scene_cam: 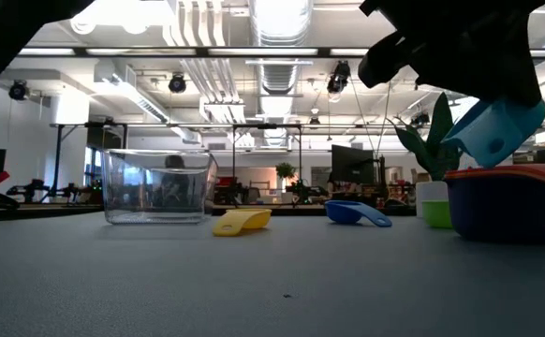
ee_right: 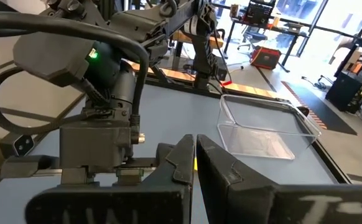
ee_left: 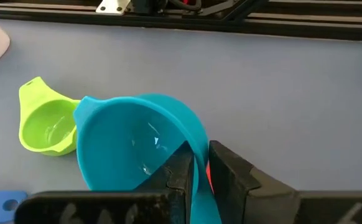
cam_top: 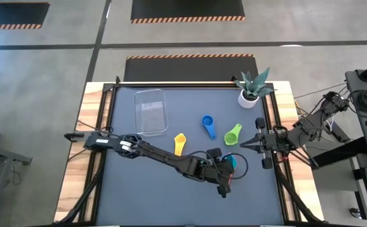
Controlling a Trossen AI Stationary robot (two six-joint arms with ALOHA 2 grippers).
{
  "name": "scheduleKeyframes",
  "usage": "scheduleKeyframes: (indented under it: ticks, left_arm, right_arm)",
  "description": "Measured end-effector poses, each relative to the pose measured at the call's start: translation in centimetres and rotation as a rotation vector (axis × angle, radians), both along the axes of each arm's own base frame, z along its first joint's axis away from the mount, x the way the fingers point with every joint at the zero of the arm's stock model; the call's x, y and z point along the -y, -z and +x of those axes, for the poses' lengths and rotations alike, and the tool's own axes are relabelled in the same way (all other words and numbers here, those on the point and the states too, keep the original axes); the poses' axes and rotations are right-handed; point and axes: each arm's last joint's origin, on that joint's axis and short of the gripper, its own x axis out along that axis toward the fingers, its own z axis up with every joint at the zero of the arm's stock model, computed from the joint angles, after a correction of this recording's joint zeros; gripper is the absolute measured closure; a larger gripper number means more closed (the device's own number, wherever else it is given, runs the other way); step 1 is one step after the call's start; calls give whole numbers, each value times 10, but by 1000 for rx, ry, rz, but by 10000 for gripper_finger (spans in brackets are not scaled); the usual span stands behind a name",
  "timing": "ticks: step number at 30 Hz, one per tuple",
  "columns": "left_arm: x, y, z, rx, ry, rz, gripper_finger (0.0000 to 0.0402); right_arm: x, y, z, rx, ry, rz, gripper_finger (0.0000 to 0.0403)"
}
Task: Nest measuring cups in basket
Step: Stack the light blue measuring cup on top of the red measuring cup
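My left gripper [cam_top: 227, 167] is at the table's near right, shut on a teal measuring cup [ee_left: 131, 149]. In the low view the teal cup [scene_cam: 493, 126] hangs tilted just above a dark purple cup [scene_cam: 505, 211] with an orange-red cup's rim [scene_cam: 511, 173] showing on top of it. A yellow cup [cam_top: 180, 144], a blue cup [cam_top: 208, 126] and a green cup [cam_top: 234, 133] lie apart on the mat. The clear basket [cam_top: 151, 111] stands at the far left of the mat. My right gripper [ee_right: 194, 149] waits shut at the right edge, holding nothing. My left gripper pinches the teal cup between its two fingers at the flat teal strip [ee_left: 198, 167] that runs back from the rim. The fingers slant down from the table's left. The cup is lifted clear and tilted, its opening turned toward the wrist camera.
A white pot with a green plant [cam_top: 250, 93] stands at the far right corner. Black rails [cam_top: 101, 126] border the dark mat. Open mat lies along the near edge and between the basket and the loose cups.
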Motion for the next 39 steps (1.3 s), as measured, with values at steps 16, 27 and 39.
scheduleKeyframes:
  ticks: [16,27,39]
  left_arm:
    - [-4,0,2,-2,4,-6,243]
    - [15,-38,-21,-58,28,300,226]
    - [26,-73,-80,-296,-12,560,229]
  right_arm:
    - [0,0,0,0,1,1,394]
    - [0,1,0,-11,5,17,394]
    - [-6,9,9,-81,38,133,394]
